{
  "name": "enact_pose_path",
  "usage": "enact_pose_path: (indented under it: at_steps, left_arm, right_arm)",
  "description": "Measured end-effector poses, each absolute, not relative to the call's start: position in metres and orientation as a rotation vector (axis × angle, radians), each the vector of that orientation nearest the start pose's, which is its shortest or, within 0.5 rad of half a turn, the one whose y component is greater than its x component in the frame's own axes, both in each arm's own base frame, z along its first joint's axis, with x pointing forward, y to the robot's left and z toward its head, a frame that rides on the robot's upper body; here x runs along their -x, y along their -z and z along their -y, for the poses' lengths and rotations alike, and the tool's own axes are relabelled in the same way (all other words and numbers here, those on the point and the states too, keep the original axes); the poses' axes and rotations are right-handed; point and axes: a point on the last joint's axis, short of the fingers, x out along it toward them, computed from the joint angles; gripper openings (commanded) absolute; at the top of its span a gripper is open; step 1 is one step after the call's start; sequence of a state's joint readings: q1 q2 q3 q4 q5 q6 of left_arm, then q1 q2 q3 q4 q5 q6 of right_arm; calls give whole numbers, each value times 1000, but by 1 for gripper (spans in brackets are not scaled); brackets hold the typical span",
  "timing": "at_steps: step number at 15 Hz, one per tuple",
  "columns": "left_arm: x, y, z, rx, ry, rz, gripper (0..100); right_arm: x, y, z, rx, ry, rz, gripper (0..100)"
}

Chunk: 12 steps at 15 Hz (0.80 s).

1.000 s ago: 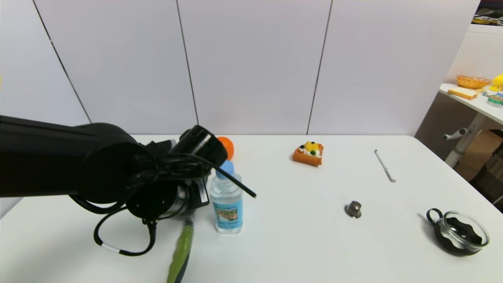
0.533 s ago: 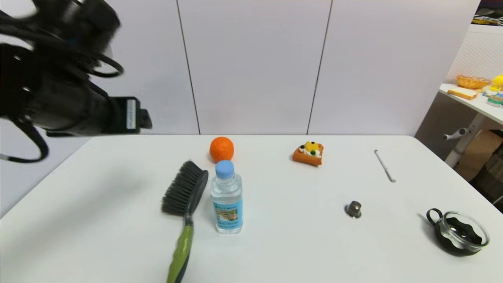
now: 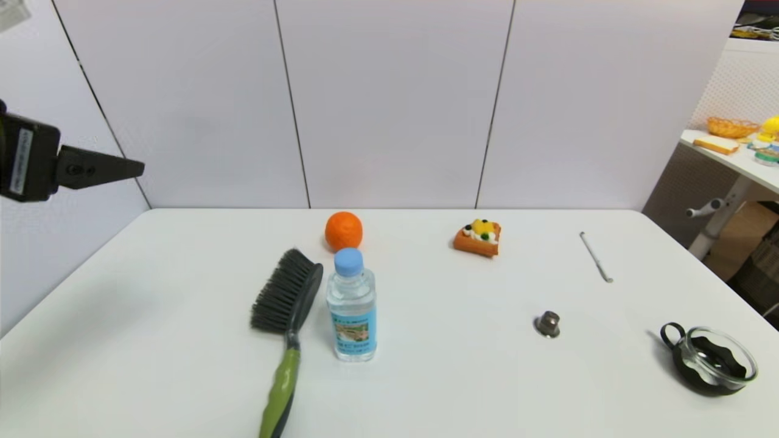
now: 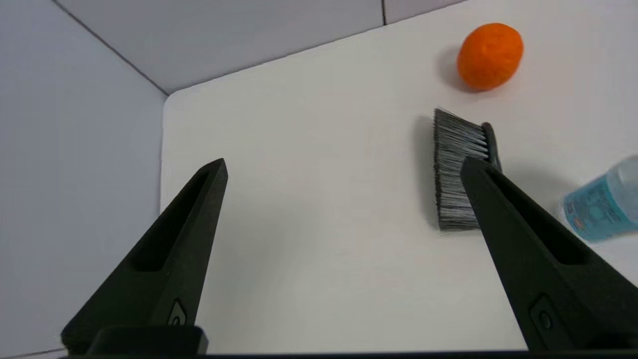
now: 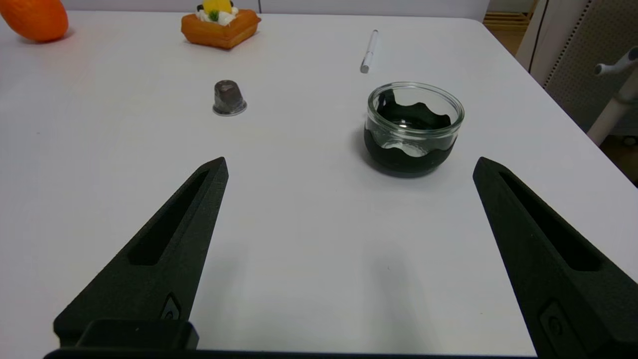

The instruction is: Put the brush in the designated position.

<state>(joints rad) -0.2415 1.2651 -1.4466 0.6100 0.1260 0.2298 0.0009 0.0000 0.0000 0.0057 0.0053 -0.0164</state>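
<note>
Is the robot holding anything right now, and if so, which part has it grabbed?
Nothing. The left gripper is open, high above the table, and the brush lies free beside the bottle. The right gripper is open and empty too.

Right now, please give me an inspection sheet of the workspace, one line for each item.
Surface: white table, no marks seen.
Job's things: brush lies free beside the bottle, bristles toward the robot's left, handle toward the near edge.
Clutter: orange, toy cake, thin metal pick, small metal cap, glass jar.
Grippers: left gripper open, raised off the table at the left edge; right gripper open, empty, low above the table near the jar.
Cables: nothing seen.
Surroundings: grey wall panels; side table at far right.
</note>
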Motion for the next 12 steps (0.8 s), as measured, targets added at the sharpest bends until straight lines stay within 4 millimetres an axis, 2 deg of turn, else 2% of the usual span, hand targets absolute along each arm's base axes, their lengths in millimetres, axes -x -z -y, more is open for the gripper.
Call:
enact_pose_path:
  at_steps: [2, 6, 12]
  left_arm:
    - [-137, -329, 27, -278, 260, -377, 100]
    - [-92, -283, 16, -258, 287, -316, 100]
    - [-29, -191, 4, -193, 200, -228, 100]
  right_arm:
    - [23, -75, 0, 16, -7, -5, 100]
    - [23, -75, 0, 16, -7, -6, 100]
    - [23, -75, 0, 16, -7, -6, 100]
